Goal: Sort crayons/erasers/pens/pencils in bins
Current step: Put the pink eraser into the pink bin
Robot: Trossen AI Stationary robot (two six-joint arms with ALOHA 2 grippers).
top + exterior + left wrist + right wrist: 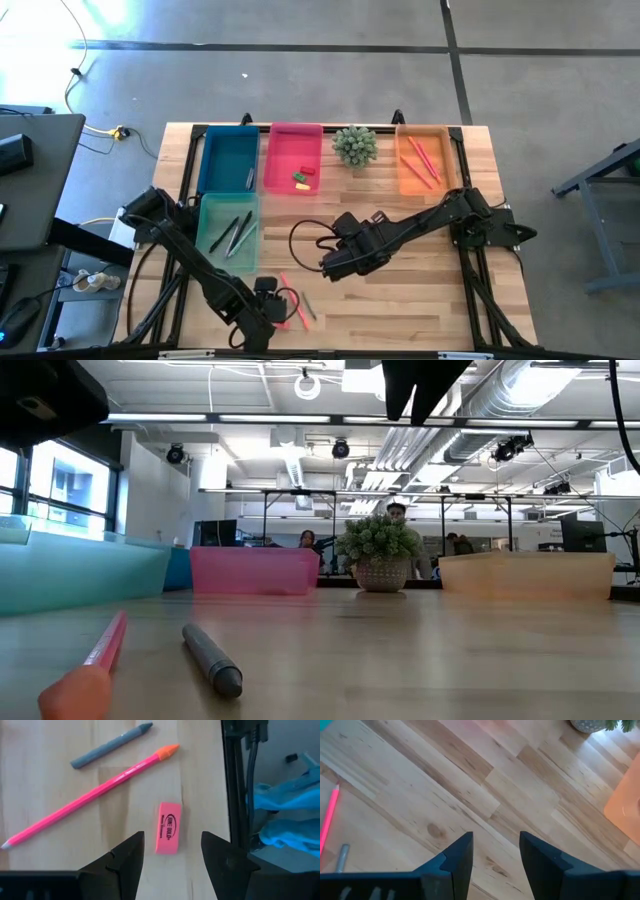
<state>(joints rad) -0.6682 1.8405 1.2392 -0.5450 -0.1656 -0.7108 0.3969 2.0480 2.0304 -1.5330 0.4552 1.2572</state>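
Pink eraser [168,828] lies flat on the counter [45,750], directly ahead of the left tool [172,855] and lined up with the gap between its two fingers. Long side runs along the approach line, so the fingers would close across the short width; looks like a deliberate line-up for a pick. No contact yet: fingers stand wide, nothing held, eraser clear of both.

Just beyond the eraser, a salmon-pink pencil [90,795] lies at a slant, its orange tip nearest the eraser. A grey stick [111,745] lies farther out, roughly parallel. Both sit off to one side of the tool's line, so a straight descent should miss them.

Bins sit well away across the counter: blue bin [229,157], pink bin [293,158] with small blocks already inside, orange bin [425,160] holding pink sticks, teal bin [230,225] with dark sticks. Pink bin is the likely destination, judging by its contents.

Right tool [492,855] hangs over bare counter near mid-table, fingers apart, empty, apparently waiting. A small plant [355,145] stands between the pink and orange bins.
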